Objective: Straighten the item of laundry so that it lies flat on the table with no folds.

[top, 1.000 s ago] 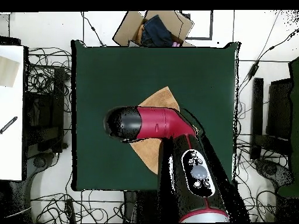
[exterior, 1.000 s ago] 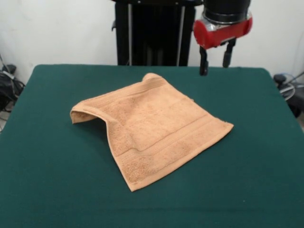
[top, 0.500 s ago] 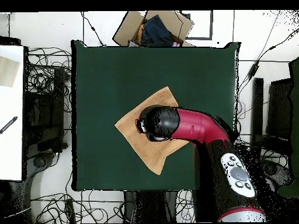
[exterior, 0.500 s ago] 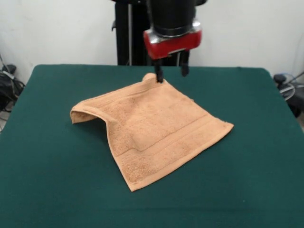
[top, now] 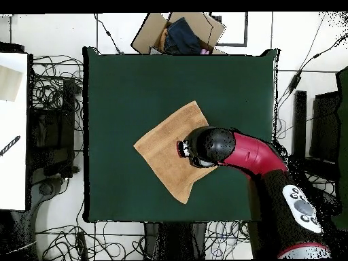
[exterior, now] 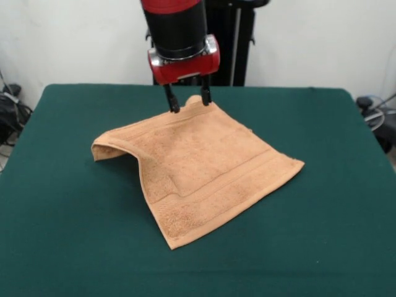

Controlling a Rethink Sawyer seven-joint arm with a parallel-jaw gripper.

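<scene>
Towel is laid near mid-table, rotated so its corners point toward the table edges. It is not flat: in the front view the left corner is curled under and humped up off the felt, and a ridge runs from that hump down along the left edge. The right and near parts are seen lying flat, band stripes visible near the near edge.

Gripper is hung over the towel's middle, fingers spread, one tip seen on either side of the raised far-corner bump in the front view only. Tips are well above the cloth, not in contact with it. Nothing is pinched yet. A corner grab could still follow: with a corner held, the cloth could be pulled outward and the folded side drawn open.

In the overhead view the wrist is seen over the towel's edge on the base side, and that part of the cloth is hidden by the arm.

Surroundings: no other items are seen on the table. An open cardboard box is seen past the far edge, cables are spread on the floor around. Nothing is seen blocking a pull in any direction; ample bare felt is left on all sides.
</scene>
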